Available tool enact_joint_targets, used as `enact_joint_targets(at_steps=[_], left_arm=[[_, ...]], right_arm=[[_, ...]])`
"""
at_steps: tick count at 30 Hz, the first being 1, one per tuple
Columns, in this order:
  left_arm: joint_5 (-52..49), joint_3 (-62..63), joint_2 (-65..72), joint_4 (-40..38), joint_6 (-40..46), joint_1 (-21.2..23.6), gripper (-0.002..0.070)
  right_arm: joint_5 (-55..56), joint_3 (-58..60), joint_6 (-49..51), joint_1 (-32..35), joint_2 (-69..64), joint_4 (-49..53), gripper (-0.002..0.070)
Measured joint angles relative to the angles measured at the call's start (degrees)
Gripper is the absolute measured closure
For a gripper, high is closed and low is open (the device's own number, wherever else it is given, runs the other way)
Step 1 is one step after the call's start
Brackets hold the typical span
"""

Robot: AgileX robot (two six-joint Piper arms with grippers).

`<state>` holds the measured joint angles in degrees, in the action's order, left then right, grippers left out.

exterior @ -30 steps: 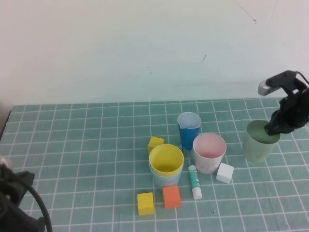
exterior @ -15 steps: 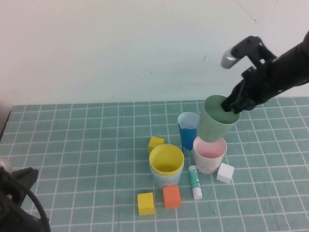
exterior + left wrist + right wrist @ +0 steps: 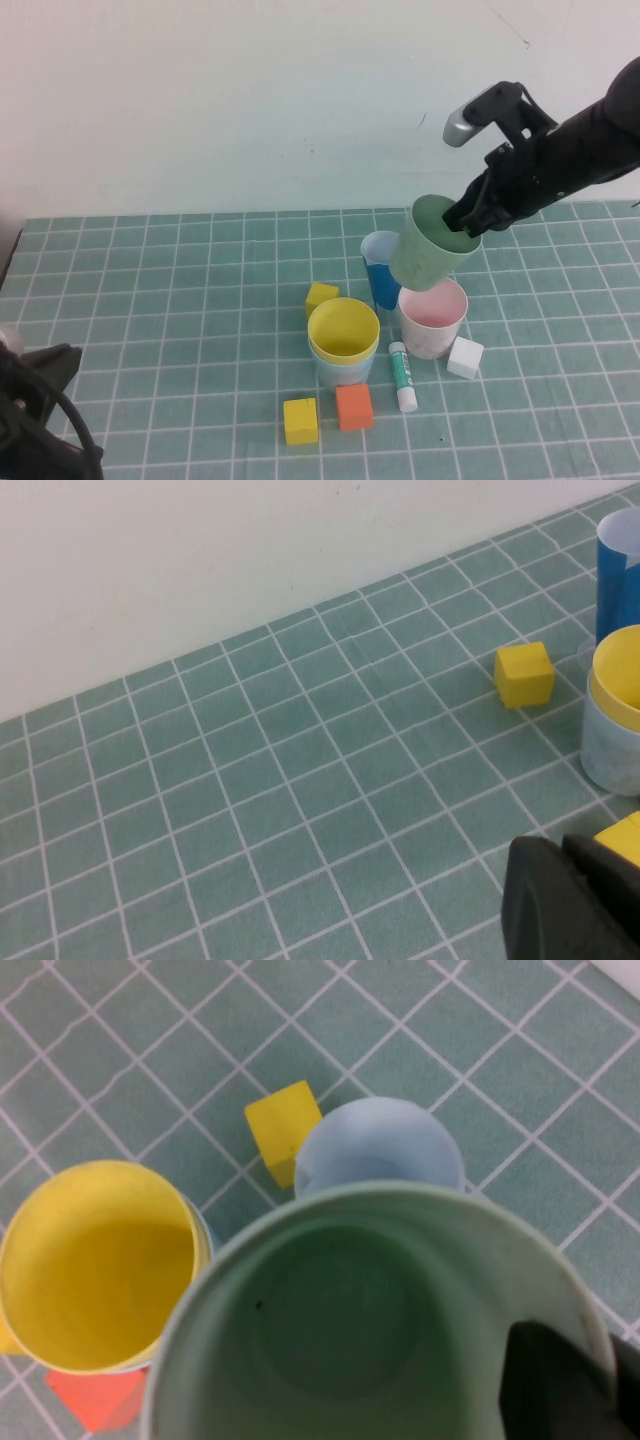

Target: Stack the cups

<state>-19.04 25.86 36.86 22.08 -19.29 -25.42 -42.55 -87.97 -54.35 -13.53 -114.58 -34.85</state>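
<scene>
My right gripper is shut on the rim of the pale green cup, one finger inside it and one outside. It holds the cup tilted in the air, just above the pink cup and in front of the blue cup. In the right wrist view the green cup fills the frame under the gripper, with the blue cup and the yellow cup beyond. The yellow cup sits nested in a pale bluish cup. My left gripper is shut, empty, high at the near left.
Around the cups lie a yellow cube, a second yellow cube, an orange cube, a white cube and a green-and-white glue stick. A white wall closes the far side of the tiled mat.
My right gripper lifted the pale green cup off the mat at the right and carried it left, to above the pink cup. The left arm barely moved.
</scene>
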Motion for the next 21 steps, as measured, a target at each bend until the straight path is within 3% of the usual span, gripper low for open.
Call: enact_joint_targets(at_steps=[21], left_arm=[[0.0,-0.1,0.0,0.0,-0.4,0.0,0.0676]], right_arm=[[-3.4,-1.9,-0.3,0.2,1.5,2.8,0.0657]])
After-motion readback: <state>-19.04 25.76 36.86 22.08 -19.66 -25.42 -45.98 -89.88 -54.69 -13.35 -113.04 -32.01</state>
